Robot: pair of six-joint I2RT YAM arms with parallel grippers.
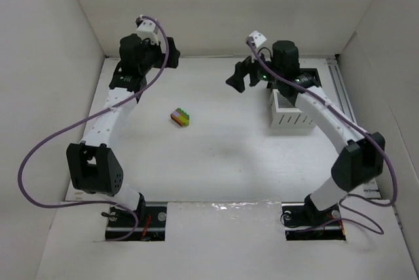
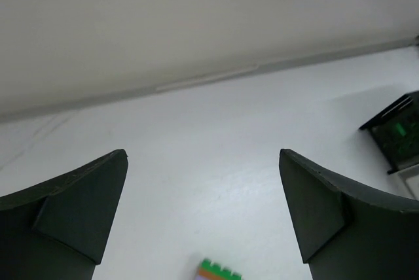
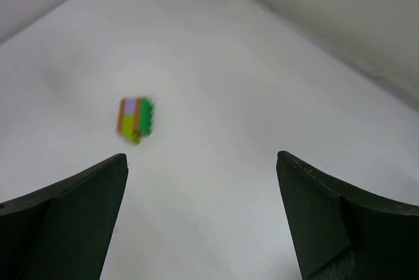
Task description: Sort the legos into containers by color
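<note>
One short multicoloured lego stack, green, lime, purple, orange and red, lies on the white table left of centre. It shows at the bottom edge of the left wrist view and, blurred, at the left of the right wrist view. My left gripper hangs open and empty above the far left of the table, beyond the stack. My right gripper hangs open and empty at the far right of centre, well away from the stack. A white slotted bin stands at the right, partly hidden under my right arm. A black bin is in view behind it, also partly hidden.
White walls enclose the table on the left, back and right. A dark shape with a green spot sits at the right edge of the left wrist view; it is the black bin. Purple cables loop from both arms.
</note>
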